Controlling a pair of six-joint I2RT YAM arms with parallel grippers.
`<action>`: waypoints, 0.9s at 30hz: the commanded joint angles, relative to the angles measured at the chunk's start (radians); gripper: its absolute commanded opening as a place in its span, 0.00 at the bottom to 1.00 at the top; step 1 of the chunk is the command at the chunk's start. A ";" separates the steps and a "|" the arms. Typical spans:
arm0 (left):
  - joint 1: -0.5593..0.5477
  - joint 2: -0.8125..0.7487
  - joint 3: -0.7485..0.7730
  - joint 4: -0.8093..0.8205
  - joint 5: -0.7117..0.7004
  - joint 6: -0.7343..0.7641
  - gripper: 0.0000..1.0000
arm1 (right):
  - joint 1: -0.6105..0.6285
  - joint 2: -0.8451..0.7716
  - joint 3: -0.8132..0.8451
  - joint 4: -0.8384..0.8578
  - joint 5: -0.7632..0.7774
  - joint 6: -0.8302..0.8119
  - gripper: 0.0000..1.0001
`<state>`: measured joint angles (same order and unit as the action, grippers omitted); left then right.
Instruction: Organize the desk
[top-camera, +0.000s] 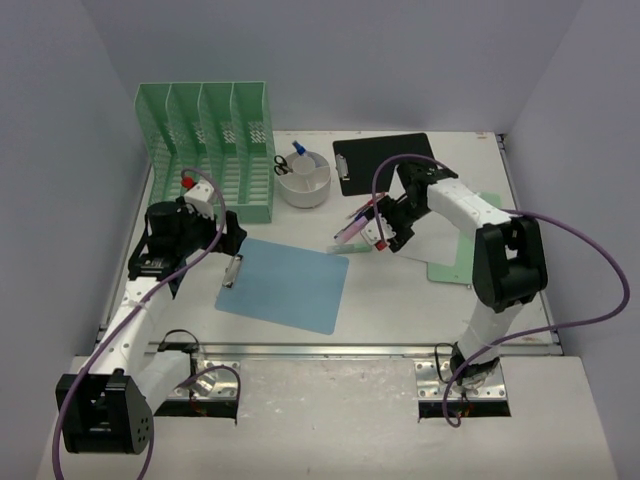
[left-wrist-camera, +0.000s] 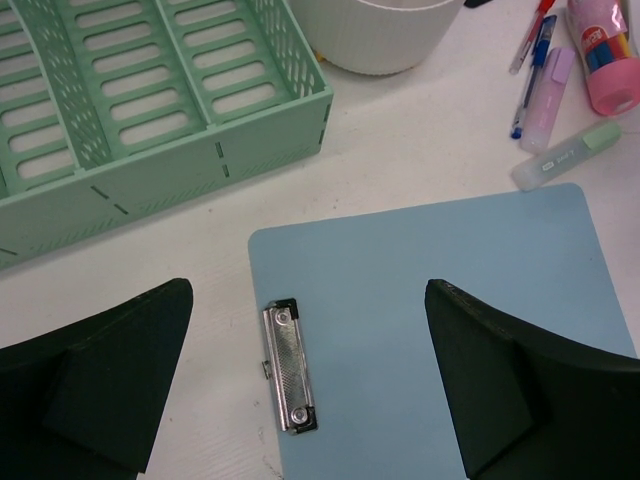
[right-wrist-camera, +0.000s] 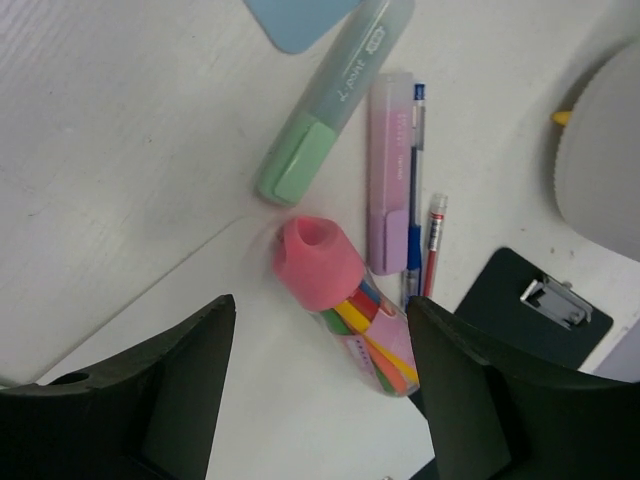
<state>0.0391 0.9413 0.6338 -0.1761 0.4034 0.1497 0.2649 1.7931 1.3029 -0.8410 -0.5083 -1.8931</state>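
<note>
The white desk (top-camera: 400, 300) holds a light blue clipboard (top-camera: 285, 285) at its centre. My left gripper (top-camera: 232, 265) is open and empty, hovering over the clipboard's left edge. In the left wrist view the gripper (left-wrist-camera: 310, 380) straddles the clipboard's metal clip (left-wrist-camera: 288, 368). My right gripper (top-camera: 385, 235) is open and empty. In the right wrist view it (right-wrist-camera: 322, 310) hovers over a clear tube of coloured sticks with a pink cap (right-wrist-camera: 345, 300). Beside the tube lie a green highlighter (right-wrist-camera: 325, 105), a purple highlighter (right-wrist-camera: 390, 170), a blue pen (right-wrist-camera: 416, 180) and a red pen (right-wrist-camera: 432, 245).
A mint-green slotted file rack (top-camera: 210, 145) stands at the back left. Beside it is a white round organizer (top-camera: 303, 178) holding scissors. A black clipboard (top-camera: 380, 160) lies at the back centre. A pale green sheet (top-camera: 450, 265) lies under the right arm.
</note>
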 joint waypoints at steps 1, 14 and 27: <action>0.004 -0.016 -0.013 0.027 0.008 0.011 1.00 | 0.014 0.038 0.032 -0.017 0.051 -0.498 0.71; 0.002 -0.021 -0.037 0.043 0.000 0.010 1.00 | 0.051 0.163 0.044 0.132 0.168 -0.675 0.70; 0.002 -0.030 -0.036 0.035 -0.014 0.008 1.00 | 0.089 0.269 0.099 0.146 0.258 -0.679 0.54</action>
<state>0.0391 0.9329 0.5930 -0.1761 0.3916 0.1528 0.3439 2.0476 1.3823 -0.6987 -0.2630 -1.9526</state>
